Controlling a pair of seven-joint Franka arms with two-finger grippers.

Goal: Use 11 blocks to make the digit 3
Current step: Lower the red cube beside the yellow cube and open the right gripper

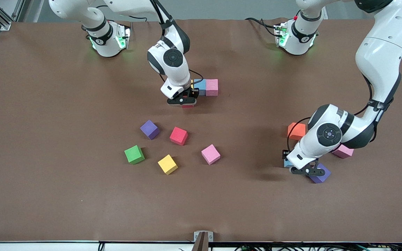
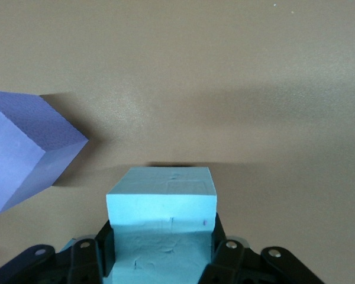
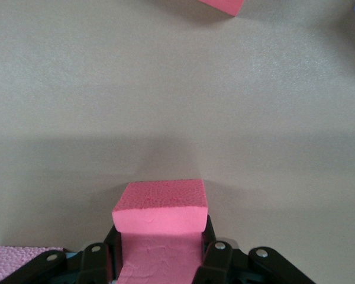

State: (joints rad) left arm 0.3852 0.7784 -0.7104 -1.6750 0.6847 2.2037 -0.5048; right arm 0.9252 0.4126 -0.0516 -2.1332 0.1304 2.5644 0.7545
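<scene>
Nearest the camera, the left tool (image 1: 308,171) pinches a light blue block (image 2: 161,204) low over the brown tabletop (image 1: 47,139), just beside a purple block (image 1: 321,176). Toward the robot bases, the right tool (image 1: 183,101) pinches a red block (image 3: 161,207) beside a touching row of a blue block (image 1: 199,86) and a pink block (image 1: 211,87). In front of the right tool lie loose purple (image 1: 149,129), red (image 1: 178,135), pink (image 1: 210,154) and yellow (image 1: 168,164) blocks and a green cube (image 1: 134,154).
</scene>
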